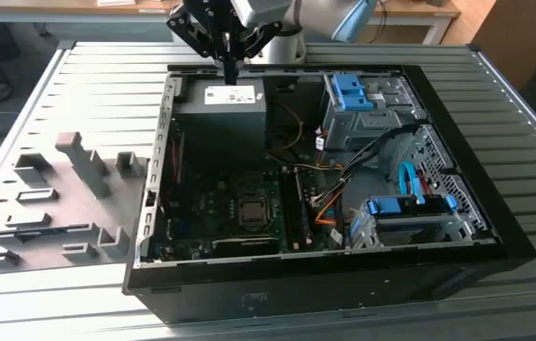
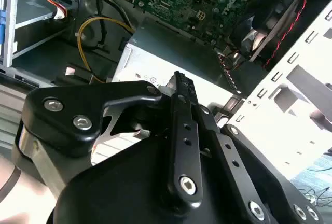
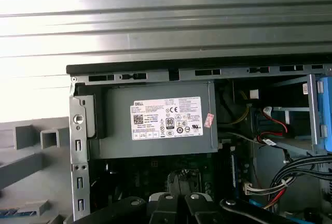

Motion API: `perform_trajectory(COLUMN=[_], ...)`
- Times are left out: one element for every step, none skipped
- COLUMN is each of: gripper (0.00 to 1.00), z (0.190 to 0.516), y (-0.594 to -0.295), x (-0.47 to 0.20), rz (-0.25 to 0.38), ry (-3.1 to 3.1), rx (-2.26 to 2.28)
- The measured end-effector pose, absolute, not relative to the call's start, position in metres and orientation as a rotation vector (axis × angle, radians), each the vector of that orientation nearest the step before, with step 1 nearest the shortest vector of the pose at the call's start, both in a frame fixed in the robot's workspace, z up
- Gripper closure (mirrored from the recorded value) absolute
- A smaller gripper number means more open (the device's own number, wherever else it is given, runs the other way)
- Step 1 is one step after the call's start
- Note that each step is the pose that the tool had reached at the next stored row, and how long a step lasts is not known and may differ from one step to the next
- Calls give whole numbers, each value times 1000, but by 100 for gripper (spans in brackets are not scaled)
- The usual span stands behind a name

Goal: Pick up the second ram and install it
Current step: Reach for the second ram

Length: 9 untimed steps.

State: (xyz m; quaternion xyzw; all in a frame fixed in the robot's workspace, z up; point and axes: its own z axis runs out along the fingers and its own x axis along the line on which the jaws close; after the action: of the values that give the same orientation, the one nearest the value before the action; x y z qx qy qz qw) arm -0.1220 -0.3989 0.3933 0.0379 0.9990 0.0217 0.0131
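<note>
Exterior view: the end effector (image 1: 233, 79) hung over the power supply (image 1: 220, 114) at the far edge of the open case (image 1: 495, 234), high enough to clear its walls. What I took for the second ram (image 1: 45, 229) lay slotted in the gray fixture (image 1: 78, 167) on the tabletop (image 1: 106, 78), well apart, presumably for a repeatable grasp. Second wrist view: the fingertips (image 2: 180, 86) were pinched together, and I saw nothing between them. First wrist view: the supply's label (image 3: 166, 119) sat directly below.
</note>
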Motion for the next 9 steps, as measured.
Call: perform_trajectory(gripper=[89,89,89,89,89,89,89,89,89], z=[393,393,393,393,393,393,393,393,393], y=[-399,-399,-399,-399,-399,-399,-399,-399,-399], x=[-122,-122,-122,-122,-124,-127,-131,-136,-141], rz=[68,67,68,68,67,67,67,68,68], ry=[3113,3112,3112,3112,3112,3113,3112,3112,3111], rx=[118,118,118,118,118,118,118,118,118])
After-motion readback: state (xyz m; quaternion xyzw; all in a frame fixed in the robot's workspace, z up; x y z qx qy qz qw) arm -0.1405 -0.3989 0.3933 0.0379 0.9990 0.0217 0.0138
